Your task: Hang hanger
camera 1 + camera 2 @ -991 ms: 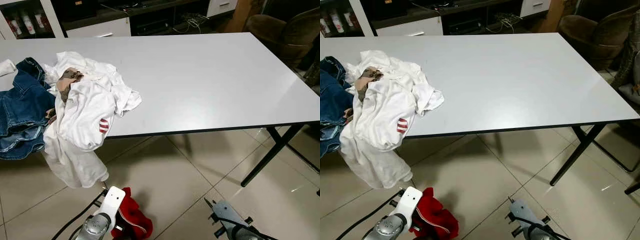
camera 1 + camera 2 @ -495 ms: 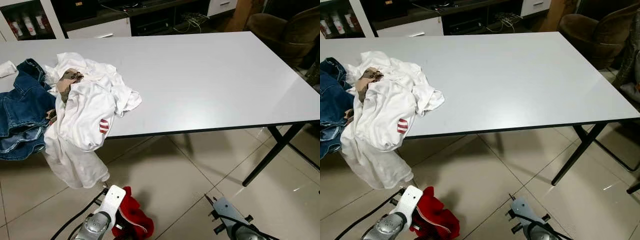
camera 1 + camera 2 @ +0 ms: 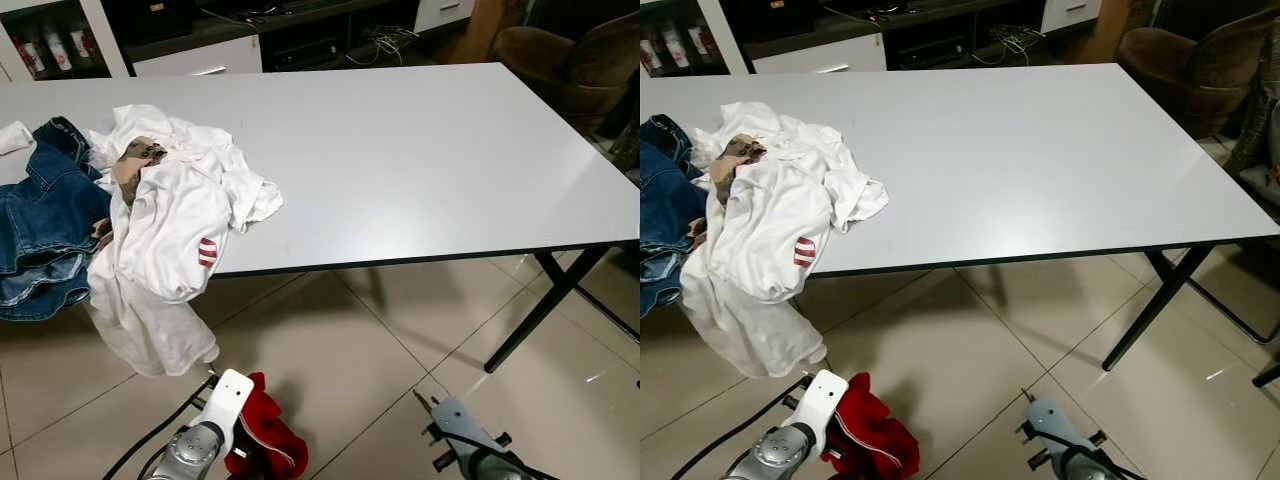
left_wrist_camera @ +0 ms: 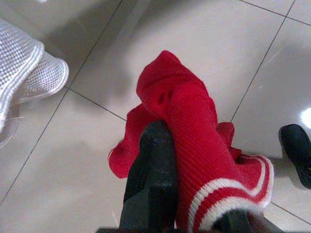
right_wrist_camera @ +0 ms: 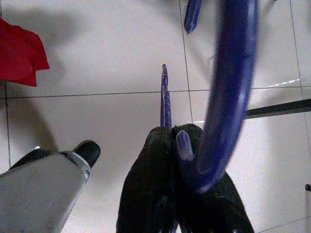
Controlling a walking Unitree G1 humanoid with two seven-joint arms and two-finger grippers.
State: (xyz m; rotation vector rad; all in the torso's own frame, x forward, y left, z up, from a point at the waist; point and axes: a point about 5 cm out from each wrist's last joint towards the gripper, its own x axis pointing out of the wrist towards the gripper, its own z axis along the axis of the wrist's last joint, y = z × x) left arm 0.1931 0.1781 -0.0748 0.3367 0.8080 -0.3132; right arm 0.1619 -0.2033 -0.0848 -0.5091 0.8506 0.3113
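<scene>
The right gripper's fingers (image 5: 160,160) are closed on the blue hanger (image 5: 228,97), whose hook curves out past the fingertips above the tiled floor (image 3: 350,350). The left gripper (image 4: 194,194) pinches a red garment (image 4: 189,121) low at seven o'clock. A good next move probably keeps both grips firm and lifts them toward the table (image 3: 420,160), clear of the white clothes (image 3: 170,220) at ten o'clock.

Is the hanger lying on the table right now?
No. The blue hanger sits clamped in the right pincer above the floor tiles, away from the table.
</scene>
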